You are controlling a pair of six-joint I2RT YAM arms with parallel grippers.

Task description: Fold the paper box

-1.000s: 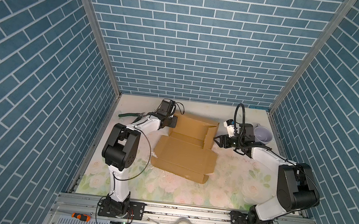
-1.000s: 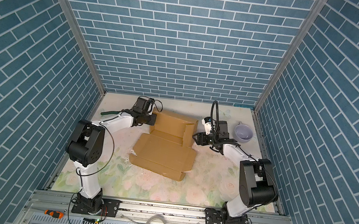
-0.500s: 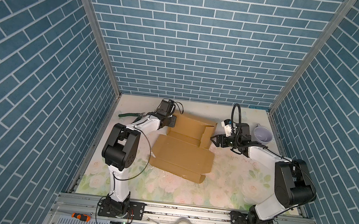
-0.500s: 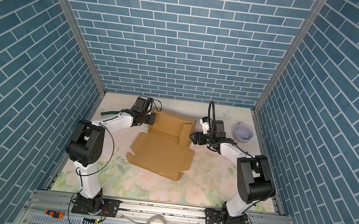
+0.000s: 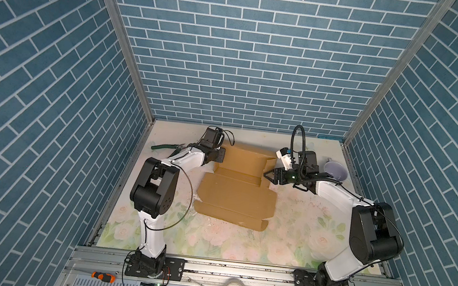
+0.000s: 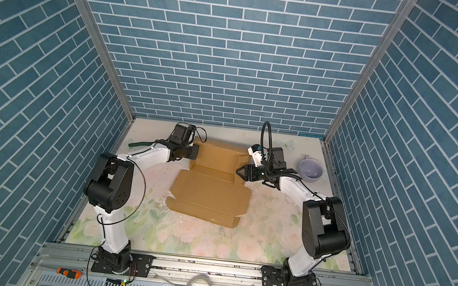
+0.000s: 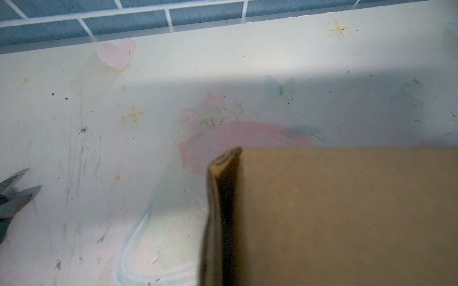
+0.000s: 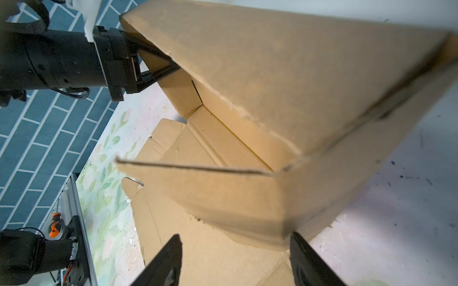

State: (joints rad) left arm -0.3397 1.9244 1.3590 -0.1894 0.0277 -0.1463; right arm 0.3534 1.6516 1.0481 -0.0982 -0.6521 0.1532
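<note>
Plainly, the paper box (image 5: 236, 197) is light, thin corrugated board: stiff across each panel, willing to bend only along its scored creases, and easy to crush or tear at a cut edge. It lies in the middle of the table (image 5: 283, 244), its near panels flat and its raised panel (image 5: 246, 159) standing at the far side. We judge the best holds to be flap edges close to a crease, pinched flat, not the middle of a panel.

The left gripper (image 5: 221, 156) is closed on the far left corner of that panel. The right gripper (image 5: 265, 175) has its jaws apart at the right side flap (image 8: 223, 198), its fingers (image 8: 307, 262) on either side of the flap's lower corner, clamping nothing that we can see.

A mauve cup (image 5: 335, 173) sits well apart by the right wall, and pliers (image 5: 164, 147) lie by the left wall.
</note>
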